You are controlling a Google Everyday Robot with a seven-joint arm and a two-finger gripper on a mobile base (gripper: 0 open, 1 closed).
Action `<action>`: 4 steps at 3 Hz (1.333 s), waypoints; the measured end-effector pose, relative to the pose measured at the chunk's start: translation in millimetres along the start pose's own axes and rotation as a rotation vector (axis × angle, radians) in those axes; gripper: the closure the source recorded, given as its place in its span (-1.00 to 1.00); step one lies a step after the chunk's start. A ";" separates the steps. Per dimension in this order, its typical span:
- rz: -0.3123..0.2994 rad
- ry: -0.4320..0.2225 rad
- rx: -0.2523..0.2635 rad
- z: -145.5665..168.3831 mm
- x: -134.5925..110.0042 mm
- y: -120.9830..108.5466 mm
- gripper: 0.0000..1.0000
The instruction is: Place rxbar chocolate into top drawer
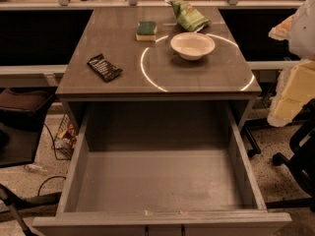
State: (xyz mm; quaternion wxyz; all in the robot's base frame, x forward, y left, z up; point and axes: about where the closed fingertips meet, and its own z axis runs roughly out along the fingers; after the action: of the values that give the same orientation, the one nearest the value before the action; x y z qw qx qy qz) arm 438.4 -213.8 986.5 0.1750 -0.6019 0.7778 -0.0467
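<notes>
The rxbar chocolate (104, 67), a flat black bar with white lettering, lies on the left part of the grey table top (123, 43), near its left edge. The top drawer (157, 181) is pulled wide open below the table's front edge, and its grey floor is bare. My gripper (283, 29) shows at the right edge of the view with the pale arm (295, 87) above it. It is off the table's right side, far from the bar, and nothing shows in it.
A white bowl (192, 45) stands right of centre on the table. A green and yellow sponge (146, 31) and a green crinkled chip bag (188, 15) lie behind it. Dark chairs (22, 117) stand on the left and on the right (300, 151).
</notes>
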 end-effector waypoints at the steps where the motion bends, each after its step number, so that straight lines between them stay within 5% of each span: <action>1: 0.000 0.000 0.000 -0.1 0.0 0.0 -1.00; 2: 0.019 -0.023 0.032 -0.9 -1.8 -5.6 -1.00; 3: 0.050 -0.115 0.091 9.4 -20.7 -31.8 -1.00; 4: 0.066 -0.317 0.224 16.1 -73.0 -82.7 -1.00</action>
State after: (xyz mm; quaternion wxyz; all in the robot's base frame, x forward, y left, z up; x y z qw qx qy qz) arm 535.4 -164.5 1010.7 0.3626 -0.5528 0.7496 -0.0319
